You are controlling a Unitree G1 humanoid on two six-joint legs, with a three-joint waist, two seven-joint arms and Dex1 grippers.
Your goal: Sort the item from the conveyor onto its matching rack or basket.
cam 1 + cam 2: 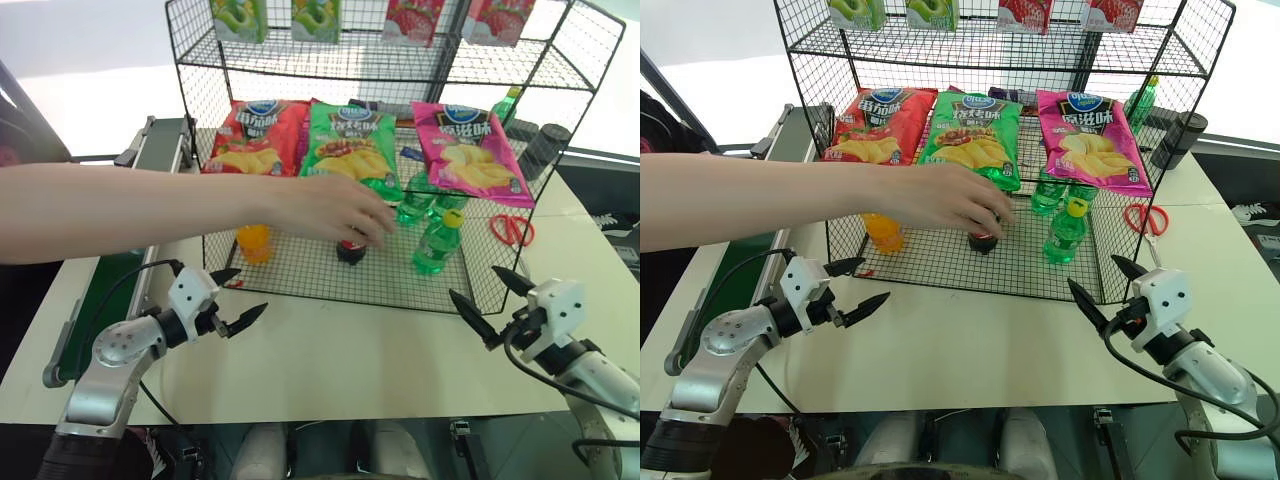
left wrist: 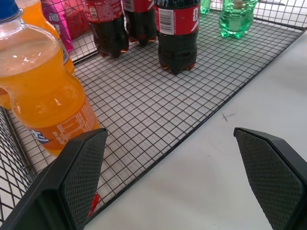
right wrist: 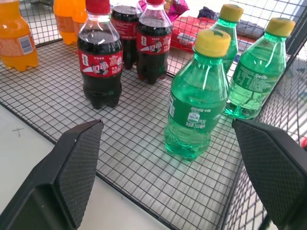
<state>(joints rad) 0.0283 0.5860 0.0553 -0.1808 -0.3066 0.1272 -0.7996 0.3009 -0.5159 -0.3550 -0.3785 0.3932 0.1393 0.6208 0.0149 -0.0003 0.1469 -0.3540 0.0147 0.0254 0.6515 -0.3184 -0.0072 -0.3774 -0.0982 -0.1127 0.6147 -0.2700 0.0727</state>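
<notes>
A green soda bottle [image 1: 437,243] with a yellow cap stands upright in the right part of the black wire basket [image 1: 300,268]; in the right wrist view it [image 3: 196,96] is closest, with two more green bottles [image 3: 256,72] behind. My right gripper [image 1: 473,281] hovers open just outside the basket's front right corner, empty. My left gripper [image 1: 252,290] is open and empty at the basket's front left, near an orange bottle [image 2: 48,96]. The dark green conveyor [image 1: 105,290] runs along the table's left side, partly hidden by a person's arm.
A person's hand [image 1: 335,205] reaches into the basket from the left, over a cola bottle [image 1: 351,250]. More cola bottles [image 3: 153,43] stand behind. Chip bags [image 1: 350,140] lie on the sloped shelf above. Red scissors [image 1: 511,229] lie right of the basket.
</notes>
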